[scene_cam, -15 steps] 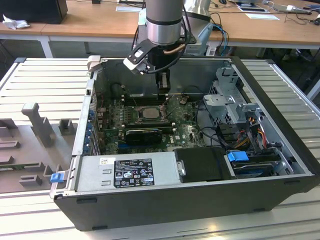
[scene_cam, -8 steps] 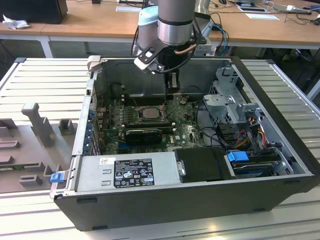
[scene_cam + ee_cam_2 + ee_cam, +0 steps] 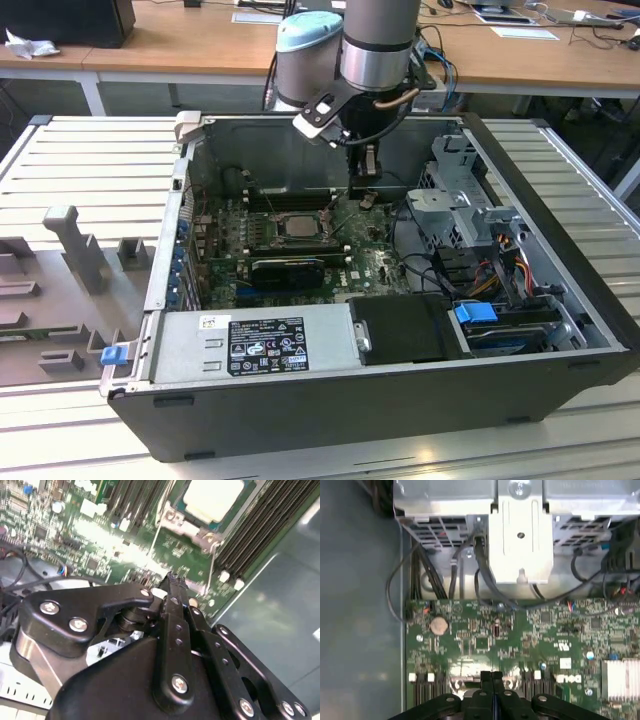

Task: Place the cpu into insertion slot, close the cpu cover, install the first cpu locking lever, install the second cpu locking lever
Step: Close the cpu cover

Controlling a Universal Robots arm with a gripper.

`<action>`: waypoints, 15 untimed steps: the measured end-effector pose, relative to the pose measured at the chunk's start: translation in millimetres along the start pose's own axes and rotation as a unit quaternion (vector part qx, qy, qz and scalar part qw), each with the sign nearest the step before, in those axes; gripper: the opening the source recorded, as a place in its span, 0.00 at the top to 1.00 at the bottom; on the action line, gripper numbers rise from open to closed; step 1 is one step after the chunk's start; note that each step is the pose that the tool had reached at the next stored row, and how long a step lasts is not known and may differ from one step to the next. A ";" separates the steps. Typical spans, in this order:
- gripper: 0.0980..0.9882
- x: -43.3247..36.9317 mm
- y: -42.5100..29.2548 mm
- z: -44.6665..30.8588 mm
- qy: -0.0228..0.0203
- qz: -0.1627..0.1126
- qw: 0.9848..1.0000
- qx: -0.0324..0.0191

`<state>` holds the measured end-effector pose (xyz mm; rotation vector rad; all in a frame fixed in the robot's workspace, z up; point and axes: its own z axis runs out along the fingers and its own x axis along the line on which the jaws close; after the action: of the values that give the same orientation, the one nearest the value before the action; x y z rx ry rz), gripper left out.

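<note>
Hand: your black two-fingered hand is clenched, with nothing visible between its tips. It hangs low over the green motherboard, near the socket.
Cpu: the small pale silver-beige square cpu lies seated in the dark, silvery-rimmed insertion slot at the board's middle.
Cover: the thin silvery frame of the cpu cover looks lowered around the chip. I cannot tell whether it is locked.
Risk: come down slightly off and the tips strike small board parts or the long black memory slots.
Cause: clenched tips slip off thin metal, and an unlocked cover can spring up.
</note>
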<state>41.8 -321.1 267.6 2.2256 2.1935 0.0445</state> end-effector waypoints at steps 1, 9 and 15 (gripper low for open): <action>0.99 0.2 2.9 0.3 0.000 0.000 1.000 0.000; 0.99 3.2 12.9 14.6 0.000 -0.012 1.000 0.001; 0.99 3.1 5.1 16.3 0.000 -0.014 1.000 0.003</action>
<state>47.5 -317.9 251.4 2.1971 2.2282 0.0389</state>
